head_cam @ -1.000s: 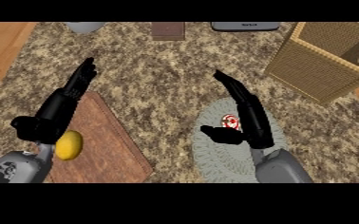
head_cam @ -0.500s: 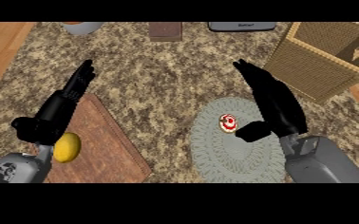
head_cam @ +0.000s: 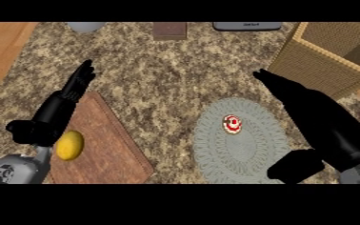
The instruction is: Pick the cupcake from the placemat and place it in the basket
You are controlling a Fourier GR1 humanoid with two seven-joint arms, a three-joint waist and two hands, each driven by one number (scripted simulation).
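Wicker basket [head_cam: 316, 57]: at the right edge, well apart from the cupcake [head_cam: 233, 124]; inside mostly out of view, contents impossible to tell.
Grey placemat [head_cam: 243, 157]: carrying the cupcake, upright, on its upper part.
Right hand [head_cam: 320, 121]: fingers straight, thumb spread, holding nothing; over the placemat's right side, near the cupcake, not touching.
Left hand [head_cam: 60, 107]: fingers straight, empty, resting at the upper left of the wooden board [head_cam: 105, 143].
Wooden board: carrying a yellow lemon [head_cam: 69, 145].
Progress: nothing done, by the look; grasp, lift, carry and release into the basket all left.
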